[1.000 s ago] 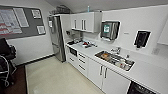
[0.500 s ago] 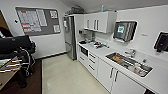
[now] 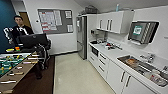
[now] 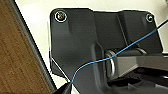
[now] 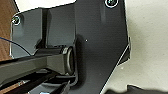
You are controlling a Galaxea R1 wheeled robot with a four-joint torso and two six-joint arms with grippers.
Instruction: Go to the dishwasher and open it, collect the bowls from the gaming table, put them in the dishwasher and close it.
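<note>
Kitchenette ahead in the head view. White counter runs along the right wall, with a steel sink set in it (dishes inside, too blurred to name). White drawers and cupboard doors below; a dishwasher front cannot be picked out among them. Tall steel fridge stands at the far end, beside a notice board. Left foreground: table-football table, green field, rods with handles. Behind it a person with a control rig at a dark monitor. No bowls identifiable. Pale floor between table and cabinets. Wrist views: dark plate, thin blue cable, floor. Whether either gripper's claws are spread or pressed together, cannot tell.
</note>
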